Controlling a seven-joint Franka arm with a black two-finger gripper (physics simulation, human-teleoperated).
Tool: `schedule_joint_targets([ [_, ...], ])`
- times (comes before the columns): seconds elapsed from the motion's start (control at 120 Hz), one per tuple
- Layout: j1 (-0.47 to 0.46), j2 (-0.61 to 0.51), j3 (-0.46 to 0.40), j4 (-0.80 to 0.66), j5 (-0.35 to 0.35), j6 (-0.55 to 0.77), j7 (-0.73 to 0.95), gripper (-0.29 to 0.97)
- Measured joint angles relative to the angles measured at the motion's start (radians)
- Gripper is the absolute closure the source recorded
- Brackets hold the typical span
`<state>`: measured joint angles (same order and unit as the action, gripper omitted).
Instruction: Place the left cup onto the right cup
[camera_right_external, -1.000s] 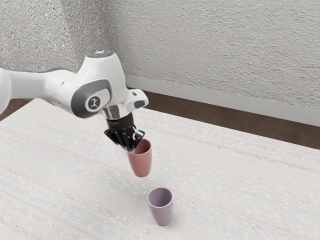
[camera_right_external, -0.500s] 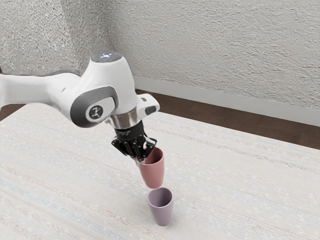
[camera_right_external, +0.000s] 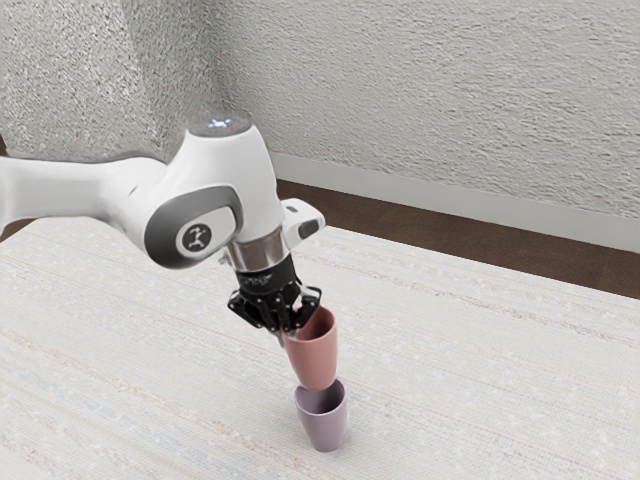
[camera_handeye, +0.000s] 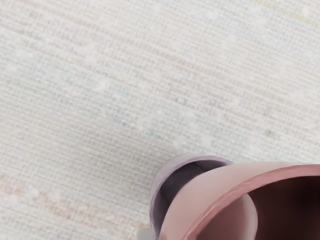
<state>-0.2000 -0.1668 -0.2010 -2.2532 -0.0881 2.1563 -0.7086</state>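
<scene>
gripper (camera_right_external: 289, 322) clamped on pink cup (camera_right_external: 314, 355) rim, cup tilted with base at purple cup (camera_right_external: 322, 420) mouth, risk: tilt snags the rim and tips purple cup over

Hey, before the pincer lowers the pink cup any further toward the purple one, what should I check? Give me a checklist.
1. Grip: pincer shut on the pink cup at its rim: ok.
2. Alignment: pink cup's base over the purple cup and its mouth, in the exterior view: ok.
3. Pink cup upright: not ok, it leans.
4. Purple cup standing upright on the table: ok.
5. Pink cup's base already inside the purple cup: cannot tell.
</scene>
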Motion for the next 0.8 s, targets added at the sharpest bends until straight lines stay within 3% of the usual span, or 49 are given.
schedule_joint_targets([
  [0.8, 0.000, 0.014, -0.012, -0.028, -0.004, 0.009, -0.129, 0.79],
])
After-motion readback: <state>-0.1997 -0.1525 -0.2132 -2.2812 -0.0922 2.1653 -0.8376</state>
